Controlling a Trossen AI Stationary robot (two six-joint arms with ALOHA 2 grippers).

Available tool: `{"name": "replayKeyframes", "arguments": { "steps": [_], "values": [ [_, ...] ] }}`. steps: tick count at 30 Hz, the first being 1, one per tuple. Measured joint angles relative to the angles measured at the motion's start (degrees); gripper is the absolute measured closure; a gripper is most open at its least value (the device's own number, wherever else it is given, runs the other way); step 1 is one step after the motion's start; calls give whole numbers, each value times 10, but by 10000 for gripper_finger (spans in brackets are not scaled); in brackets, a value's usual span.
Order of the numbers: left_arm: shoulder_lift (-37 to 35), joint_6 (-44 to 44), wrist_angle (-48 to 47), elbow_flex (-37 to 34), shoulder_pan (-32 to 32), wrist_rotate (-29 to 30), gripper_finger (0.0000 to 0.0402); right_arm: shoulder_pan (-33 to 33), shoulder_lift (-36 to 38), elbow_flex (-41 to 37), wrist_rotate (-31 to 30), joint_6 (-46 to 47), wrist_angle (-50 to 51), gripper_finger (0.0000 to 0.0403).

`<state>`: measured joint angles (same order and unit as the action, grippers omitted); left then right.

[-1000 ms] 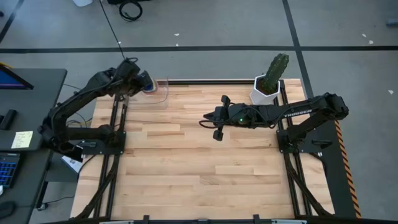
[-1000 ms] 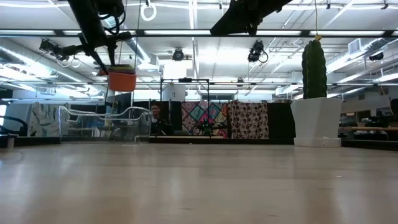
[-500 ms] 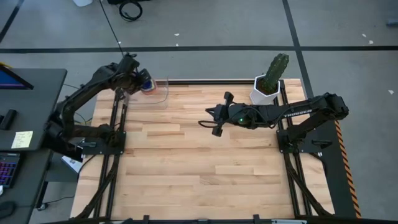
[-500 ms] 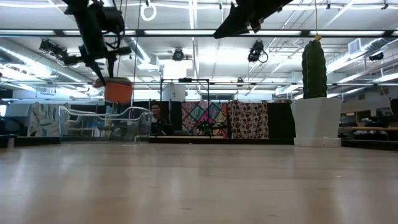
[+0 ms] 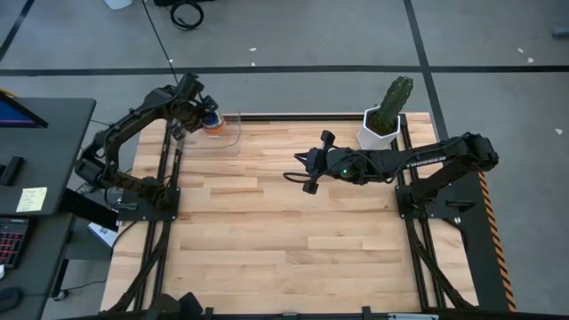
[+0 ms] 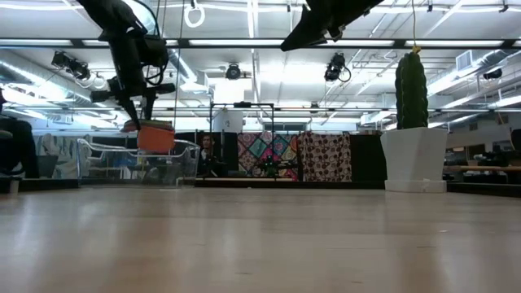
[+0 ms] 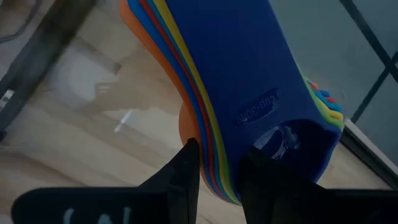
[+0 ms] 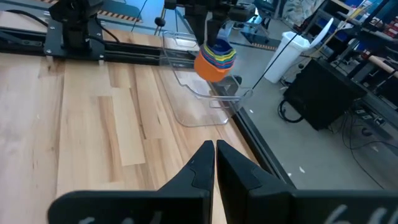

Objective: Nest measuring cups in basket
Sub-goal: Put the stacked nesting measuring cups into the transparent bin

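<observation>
From the high view you have one stack of nested coloured plastic measuring cups (image 5: 210,122) held by the left gripper (image 5: 199,114) over one clear rectangular plastic basket (image 5: 228,139) at the table's far left corner; nesting looks done, lowering and release remain. Low view: the stack, orange outermost, hangs at the basket's rim. Left wrist view: fingers clamp the stacked cups' walls; about seven colour layers, count uncertain. Right wrist view: the right gripper (image 8: 214,153), closed and empty, waits mid-table.
</observation>
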<state>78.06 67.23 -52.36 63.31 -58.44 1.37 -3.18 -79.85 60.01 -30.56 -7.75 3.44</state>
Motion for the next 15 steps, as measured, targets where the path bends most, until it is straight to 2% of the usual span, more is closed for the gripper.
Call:
{"name": "replayKeyframes", "arguments": {
  "steps": [15],
  "values": [
    [14,11,-34,0,-22,3,316,0,0,0,0,-15,0,380]
  ]
}}
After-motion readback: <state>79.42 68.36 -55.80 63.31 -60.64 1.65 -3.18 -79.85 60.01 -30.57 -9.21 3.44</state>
